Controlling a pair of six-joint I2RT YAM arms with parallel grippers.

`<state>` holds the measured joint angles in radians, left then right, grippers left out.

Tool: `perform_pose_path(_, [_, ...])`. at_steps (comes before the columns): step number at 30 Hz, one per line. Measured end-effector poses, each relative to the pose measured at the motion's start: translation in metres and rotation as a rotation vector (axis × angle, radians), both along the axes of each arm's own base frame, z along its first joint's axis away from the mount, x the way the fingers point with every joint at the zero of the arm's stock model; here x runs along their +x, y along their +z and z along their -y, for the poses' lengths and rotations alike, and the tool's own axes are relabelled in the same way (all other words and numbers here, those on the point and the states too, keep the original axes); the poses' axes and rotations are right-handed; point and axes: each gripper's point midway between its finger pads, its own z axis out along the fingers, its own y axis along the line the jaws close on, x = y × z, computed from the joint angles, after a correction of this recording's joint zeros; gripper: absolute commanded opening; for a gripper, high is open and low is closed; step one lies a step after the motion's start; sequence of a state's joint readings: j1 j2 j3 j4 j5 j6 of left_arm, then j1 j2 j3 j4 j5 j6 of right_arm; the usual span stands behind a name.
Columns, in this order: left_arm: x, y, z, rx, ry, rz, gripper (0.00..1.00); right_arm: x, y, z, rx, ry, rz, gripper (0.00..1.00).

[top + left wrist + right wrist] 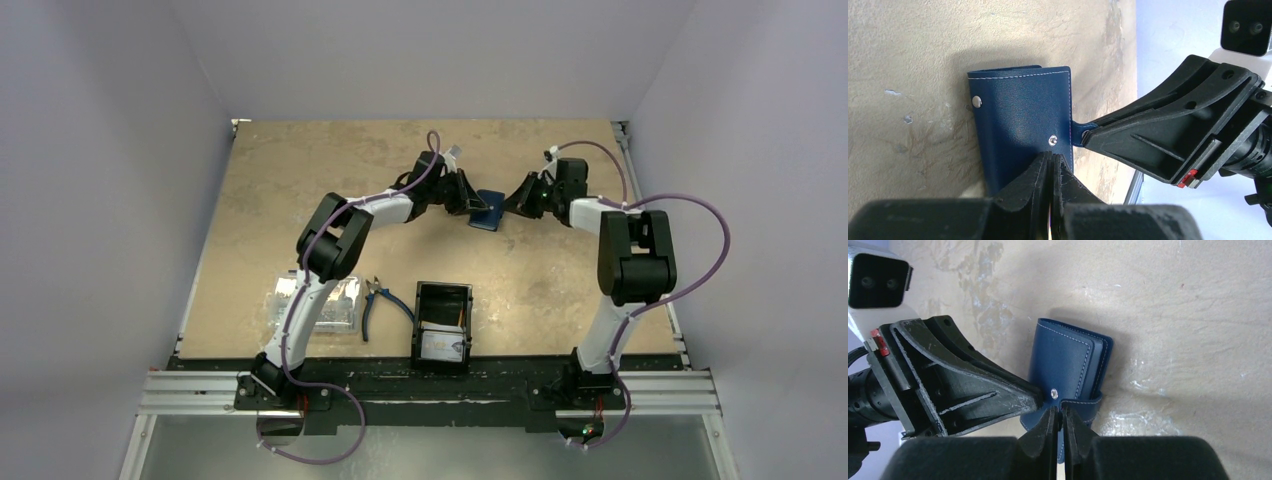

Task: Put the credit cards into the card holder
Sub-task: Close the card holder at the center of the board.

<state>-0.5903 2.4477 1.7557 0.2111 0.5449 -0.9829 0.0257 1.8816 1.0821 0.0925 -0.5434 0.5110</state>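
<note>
Navy wallet [488, 212] sits folded on the surface [300, 180], upper middle of the top view. The left gripper [1052, 159] is clamped on its edge and the right gripper [1058, 410] pinches its strap tab. A pale card [440, 345] lies in the black tray [443, 292], lower middle.

The left arm [335, 245] and right arm [635, 258] are white links with black joint housings, each with a purple cable [726, 245]. The left gripper [1050, 159] and right gripper [1058, 412] have black, ribbed, wedge-shaped fingers [1035, 182]. Behind the right one's tips sit a red tab [1188, 176] and a white two-lens camera [1248, 25].
</note>
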Motion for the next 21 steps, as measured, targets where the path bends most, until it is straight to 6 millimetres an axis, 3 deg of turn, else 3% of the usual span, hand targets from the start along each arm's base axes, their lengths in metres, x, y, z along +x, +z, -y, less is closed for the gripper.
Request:
perform_pose_path(4, [-0.0001, 0.0000, 0.0000, 0.000, 0.000, 0.000, 0.00, -0.0002, -0.0016, -0.0025, 0.056, 0.007, 0.001, 0.00])
perform_pose_path(21, [-0.0009, -0.0006, 0.0007, -0.002, -0.005, -0.001, 0.00, -0.0066, 0.0023, 0.0007, 0.211, -0.005, 0.014, 0.00])
